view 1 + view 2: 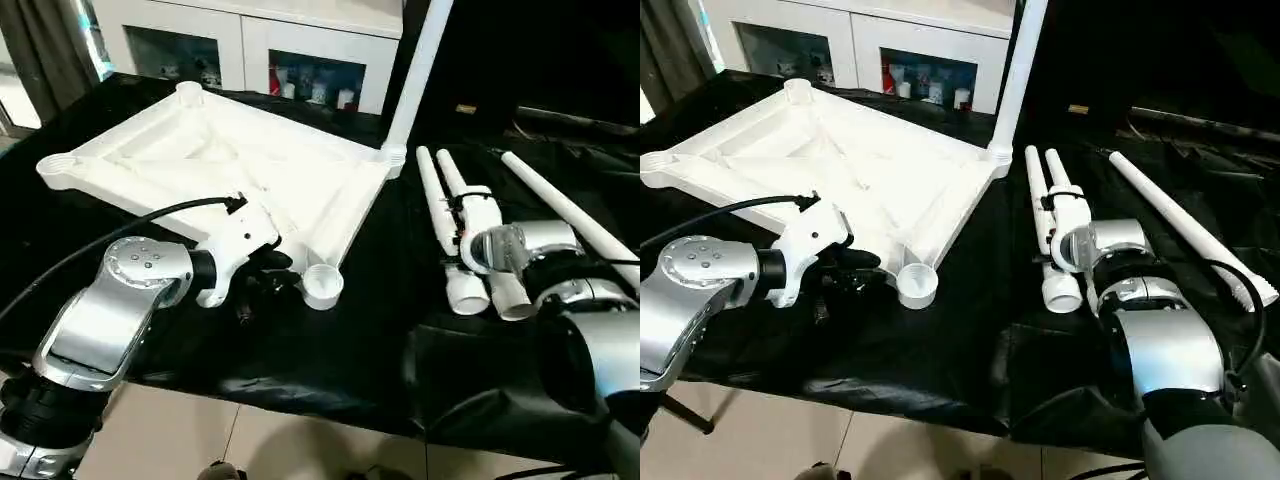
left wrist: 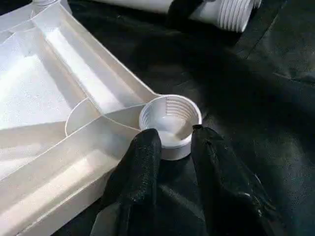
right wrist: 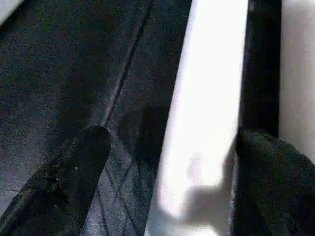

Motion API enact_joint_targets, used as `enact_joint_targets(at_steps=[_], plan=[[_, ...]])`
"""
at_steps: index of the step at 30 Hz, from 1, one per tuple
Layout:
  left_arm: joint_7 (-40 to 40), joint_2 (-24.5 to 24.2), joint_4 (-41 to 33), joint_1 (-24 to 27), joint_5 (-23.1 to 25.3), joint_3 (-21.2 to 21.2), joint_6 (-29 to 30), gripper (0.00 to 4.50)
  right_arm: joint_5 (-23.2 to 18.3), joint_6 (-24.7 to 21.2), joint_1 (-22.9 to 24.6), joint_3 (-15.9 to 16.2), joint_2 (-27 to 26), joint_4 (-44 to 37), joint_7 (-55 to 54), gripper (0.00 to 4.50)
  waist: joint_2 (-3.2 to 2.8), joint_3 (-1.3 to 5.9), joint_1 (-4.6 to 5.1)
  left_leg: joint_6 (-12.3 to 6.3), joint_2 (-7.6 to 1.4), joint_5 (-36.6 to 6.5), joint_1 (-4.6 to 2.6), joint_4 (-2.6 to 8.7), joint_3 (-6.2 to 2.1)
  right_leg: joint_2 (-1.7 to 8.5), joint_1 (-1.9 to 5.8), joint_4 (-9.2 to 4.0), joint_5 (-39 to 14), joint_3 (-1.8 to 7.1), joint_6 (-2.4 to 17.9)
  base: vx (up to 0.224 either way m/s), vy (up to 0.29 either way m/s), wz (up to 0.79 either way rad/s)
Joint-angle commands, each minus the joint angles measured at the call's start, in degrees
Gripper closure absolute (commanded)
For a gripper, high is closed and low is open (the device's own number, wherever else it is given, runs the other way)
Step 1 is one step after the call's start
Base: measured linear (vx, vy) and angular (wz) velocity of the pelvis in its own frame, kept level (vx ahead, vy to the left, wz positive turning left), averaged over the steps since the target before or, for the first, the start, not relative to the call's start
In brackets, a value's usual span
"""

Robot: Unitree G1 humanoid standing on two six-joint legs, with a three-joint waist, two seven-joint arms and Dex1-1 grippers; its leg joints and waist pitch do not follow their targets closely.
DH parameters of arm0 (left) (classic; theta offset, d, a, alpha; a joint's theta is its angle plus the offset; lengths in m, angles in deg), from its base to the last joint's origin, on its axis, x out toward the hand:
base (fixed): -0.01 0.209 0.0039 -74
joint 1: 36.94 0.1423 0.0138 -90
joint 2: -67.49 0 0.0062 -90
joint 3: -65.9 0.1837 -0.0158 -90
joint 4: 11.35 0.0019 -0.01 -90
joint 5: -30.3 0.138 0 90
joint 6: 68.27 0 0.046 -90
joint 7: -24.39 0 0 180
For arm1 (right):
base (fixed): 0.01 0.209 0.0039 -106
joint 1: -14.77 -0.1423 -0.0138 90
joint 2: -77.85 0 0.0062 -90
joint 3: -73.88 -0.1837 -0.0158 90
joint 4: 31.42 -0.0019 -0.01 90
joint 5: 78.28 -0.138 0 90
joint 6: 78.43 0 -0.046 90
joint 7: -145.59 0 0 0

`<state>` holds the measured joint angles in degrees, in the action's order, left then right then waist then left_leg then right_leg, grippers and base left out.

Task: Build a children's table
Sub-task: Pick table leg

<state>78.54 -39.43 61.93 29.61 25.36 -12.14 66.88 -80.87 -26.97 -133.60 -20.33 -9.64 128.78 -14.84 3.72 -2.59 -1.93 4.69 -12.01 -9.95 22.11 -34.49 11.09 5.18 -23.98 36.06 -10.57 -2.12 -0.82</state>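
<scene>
The children's table's white tabletop [image 1: 200,150] lies underside up on the black cloth. One tube leg [image 1: 420,60] stands upright in its far right corner socket. My left gripper [image 2: 174,137] is open by a narrow gap, its fingertips [image 2: 147,145] against the outer wall of the near right corner socket [image 1: 322,285], holding nothing. Three more legs lie to the right: a pair side by side [image 1: 437,210] and a single one [image 1: 570,210]. My right gripper [image 3: 172,142] stands wide open, straddling one leg [image 3: 206,98] of the pair without closing on it.
A white cabinet [image 1: 250,45] with glass doors stands behind the work table. The table's front edge [image 1: 300,400] runs just below my arms, with tiled floor beyond it. A black cable [image 1: 120,230] arcs over my left forearm.
</scene>
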Motion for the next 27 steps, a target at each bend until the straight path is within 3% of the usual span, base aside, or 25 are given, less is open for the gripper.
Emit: enact_joint_targets(at_steps=[1,18,27], plan=[[-0.21,-0.26,-1.42,-0.61,-0.75,-0.42,0.43,3.20,0.01,-0.91,-0.51,-0.75,-0.21,0.98,0.56,0.27,-0.75,3.67,-0.07,2.03,-0.46,-10.93,-0.96,3.59,0.05,1.29,2.66,-3.37,-7.21,1.29,12.82,0.000,0.000,0.00],[-1.47,-0.39,-1.57,-0.85,-1.83,0.19,0.19,3.20,0.26,-1.25,0.82,-0.60,-0.72,3.50,1.05,1.73,-0.35,3.67,-0.13,2.18,-0.50,-10.65,-0.92,3.59,0.07,1.40,2.66,-3.39,-8.54,1.30,12.20,0.000,0.000,0.00],[-3.58,-0.05,-0.28,-1.27,-0.98,0.48,-1.12,3.20,-2.67,-0.99,1.22,-4.29,-0.36,3.92,-1.43,2.41,-0.36,3.68,-0.10,2.20,-0.49,-10.95,-0.98,3.57,0.09,1.33,2.56,-3.42,-8.83,1.26,11.96,0.000,0.000,0.00]])
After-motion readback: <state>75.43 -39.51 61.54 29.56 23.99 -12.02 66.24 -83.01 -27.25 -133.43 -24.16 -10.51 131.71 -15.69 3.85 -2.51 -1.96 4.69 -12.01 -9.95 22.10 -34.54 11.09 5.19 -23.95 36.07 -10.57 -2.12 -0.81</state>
